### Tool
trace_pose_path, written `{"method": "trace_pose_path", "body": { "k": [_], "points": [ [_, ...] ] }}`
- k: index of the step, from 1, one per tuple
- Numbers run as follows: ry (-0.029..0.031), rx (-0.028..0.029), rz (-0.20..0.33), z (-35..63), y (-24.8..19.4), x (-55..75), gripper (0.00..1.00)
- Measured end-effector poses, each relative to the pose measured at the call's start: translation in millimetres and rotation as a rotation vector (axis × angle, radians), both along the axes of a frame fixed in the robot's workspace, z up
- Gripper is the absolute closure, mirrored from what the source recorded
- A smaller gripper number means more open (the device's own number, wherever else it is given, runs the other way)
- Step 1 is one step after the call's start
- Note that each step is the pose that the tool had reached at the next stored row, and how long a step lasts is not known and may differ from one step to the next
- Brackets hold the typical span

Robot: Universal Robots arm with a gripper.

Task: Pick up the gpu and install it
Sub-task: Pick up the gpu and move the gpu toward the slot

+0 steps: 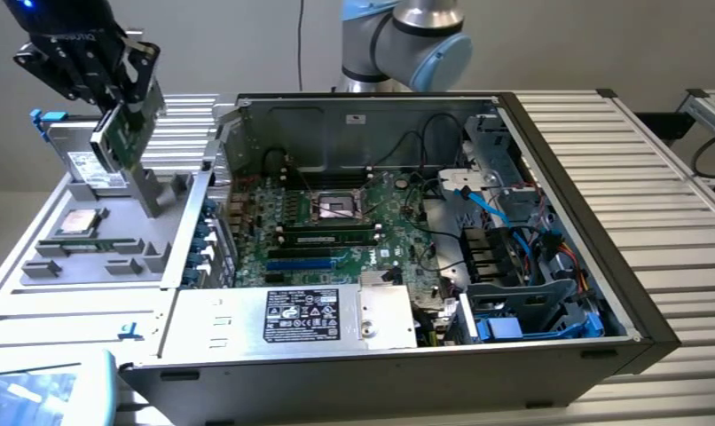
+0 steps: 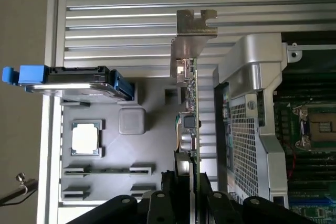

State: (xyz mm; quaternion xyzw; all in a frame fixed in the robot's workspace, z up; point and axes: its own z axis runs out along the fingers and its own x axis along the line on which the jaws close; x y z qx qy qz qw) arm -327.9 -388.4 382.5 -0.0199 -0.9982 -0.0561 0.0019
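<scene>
My gripper (image 1: pixel 112 89) is shut on the gpu (image 1: pixel 130 133), a thin green card that I hold upright over the grey parts tray (image 1: pixel 50 266) at the exterior view's left. The wrist view shows the gpu (image 2: pixel 191 108) edge-on between the black fingers (image 2: pixel 167 192), its silver end bracket (image 2: pixel 193 27) pointing away from the gripper (image 2: pixel 187 182). The card hangs just above a grey upright holder (image 1: pixel 156 191) on the tray. The open computer case (image 1: pixel 570 115) with its green motherboard (image 1: pixel 333 191) lies to the exterior view's right of the tray.
On the tray sit a grey drive with blue ends (image 2: pixel 68 80), a square processor chip (image 2: pixel 86 138) and a memory stick (image 2: pixel 107 171). Inside the case are a blue slot (image 1: pixel 304 264), black memory slots, cables and a silver power supply (image 1: pixel 298 318). The case's metal wall (image 2: pixel 247 103) stands close beside the card.
</scene>
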Motion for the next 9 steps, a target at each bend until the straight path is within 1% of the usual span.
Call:
{"method": "trace_pose_path", "body": {
  "k": [2, 4, 9],
  "points": [
    [0.0012, -0.0036, 0.000, 7.7, -0.1, 4.9, 0.72],
    [0.0020, -0.0059, 0.000, 15.0, -0.2, 11.0, 0.72],
    [0.0048, -0.0075, 0.000, 28.3, -1.4, 31.8, 0.72]
  ]
}}
